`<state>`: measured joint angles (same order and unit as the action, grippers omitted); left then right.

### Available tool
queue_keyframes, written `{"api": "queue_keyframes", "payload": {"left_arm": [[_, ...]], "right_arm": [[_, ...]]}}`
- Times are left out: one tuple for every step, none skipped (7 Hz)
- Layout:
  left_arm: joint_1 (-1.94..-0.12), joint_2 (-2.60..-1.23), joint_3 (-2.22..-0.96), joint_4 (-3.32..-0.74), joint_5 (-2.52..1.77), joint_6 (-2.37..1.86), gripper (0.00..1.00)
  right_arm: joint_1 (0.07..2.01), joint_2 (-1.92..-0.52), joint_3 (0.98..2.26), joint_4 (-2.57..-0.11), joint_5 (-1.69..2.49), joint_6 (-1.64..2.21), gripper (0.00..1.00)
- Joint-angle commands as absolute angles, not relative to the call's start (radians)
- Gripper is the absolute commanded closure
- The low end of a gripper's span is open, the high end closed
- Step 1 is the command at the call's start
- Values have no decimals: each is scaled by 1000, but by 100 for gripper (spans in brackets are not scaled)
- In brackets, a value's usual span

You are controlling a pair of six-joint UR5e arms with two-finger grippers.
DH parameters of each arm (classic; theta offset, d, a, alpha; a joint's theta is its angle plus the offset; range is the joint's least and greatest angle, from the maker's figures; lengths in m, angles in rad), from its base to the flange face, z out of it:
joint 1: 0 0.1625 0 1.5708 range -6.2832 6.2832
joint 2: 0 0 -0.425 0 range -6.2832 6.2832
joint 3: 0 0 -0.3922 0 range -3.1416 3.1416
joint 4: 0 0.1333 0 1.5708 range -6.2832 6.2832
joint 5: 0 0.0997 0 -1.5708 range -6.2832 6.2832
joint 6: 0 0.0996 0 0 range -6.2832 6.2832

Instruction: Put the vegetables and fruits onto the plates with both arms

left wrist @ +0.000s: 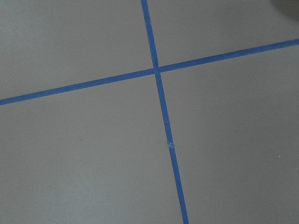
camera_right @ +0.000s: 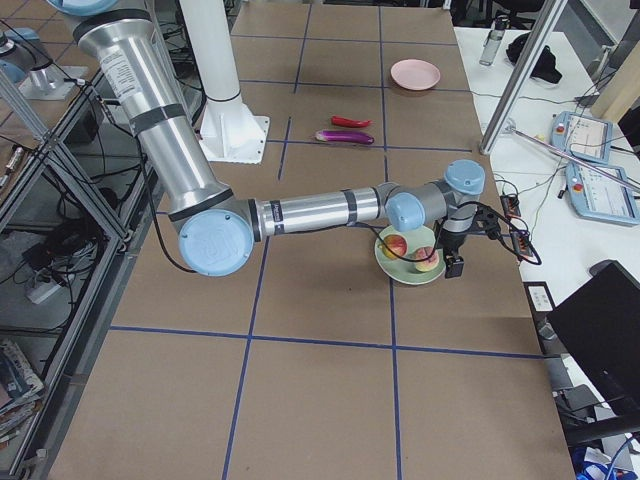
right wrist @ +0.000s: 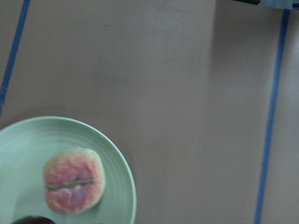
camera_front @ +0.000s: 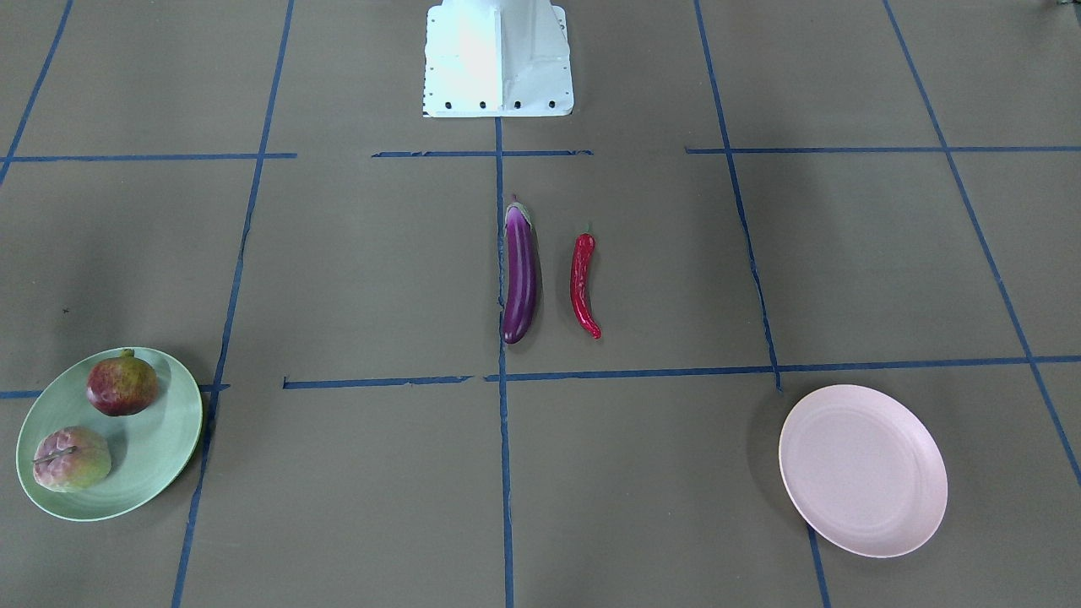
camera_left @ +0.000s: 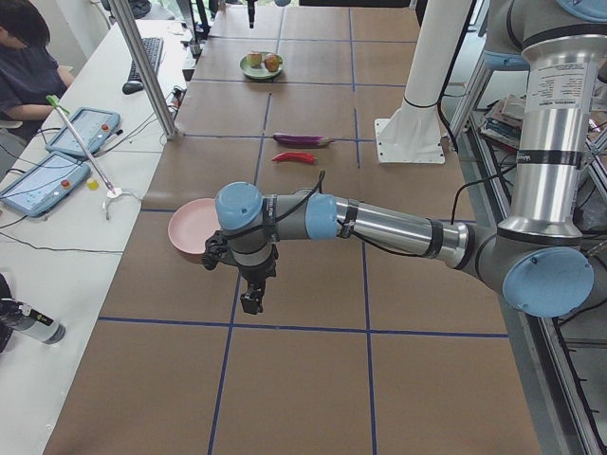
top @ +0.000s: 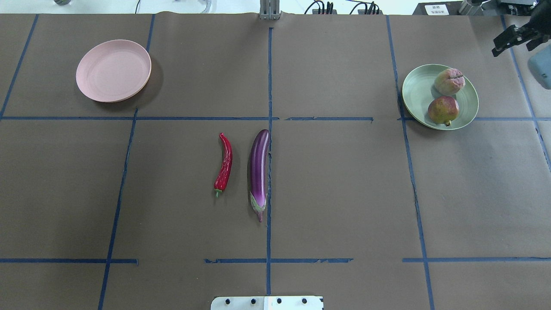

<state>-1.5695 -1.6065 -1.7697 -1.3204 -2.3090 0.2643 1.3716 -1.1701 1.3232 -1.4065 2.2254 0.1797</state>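
The purple eggplant [camera_front: 519,274] and the red chili pepper [camera_front: 582,283] lie side by side on the table's middle, untouched. The pomegranate [camera_front: 122,385] and the pink-and-yellow peach-like fruit [camera_front: 72,458] rest on the mint green plate [camera_front: 169,439]. The pink plate [camera_front: 861,469] holds nothing. My right gripper [top: 512,41] hovers just beyond the green plate [top: 419,92], open and holding nothing. My left gripper [camera_left: 250,303] hangs over bare table beside the pink plate [camera_left: 190,227]; it shows only in the side view, so I cannot tell whether it is open or shut.
The white robot base block [camera_front: 498,59] stands at the table's near edge. Blue tape lines grid the brown table. An operator and tablets sit at a side desk [camera_left: 57,142].
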Motion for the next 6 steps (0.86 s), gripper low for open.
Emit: {"api": "queue_keyframes", "payload": {"left_arm": [[-1560, -1641, -1776, -1487, -2315, 259, 0], [-1551, -1660, -1766, -1514, -2319, 259, 0], [-1490, -1683, -1781, -1519, -2368, 92, 0], [-1409, -1713, -1814, -1544, -2413, -134, 0], [-1291, -1753, -1875, -1551, -2399, -346, 0], [-1159, -1790, -1955, -1549, -2332, -489, 0]], "right_arm": [[1510, -1303, 1388, -1488, 2247, -126, 0], [1593, -1377, 1399, -1488, 2358, -168, 0], [1612, -1482, 1461, -1482, 2370, -157, 0], [1624, -1532, 1515, -1492, 2352, -134, 0], [1624, -1569, 1575, -1491, 2347, -24, 0], [1620, -1601, 1627, -1490, 2349, 27, 0]]}}
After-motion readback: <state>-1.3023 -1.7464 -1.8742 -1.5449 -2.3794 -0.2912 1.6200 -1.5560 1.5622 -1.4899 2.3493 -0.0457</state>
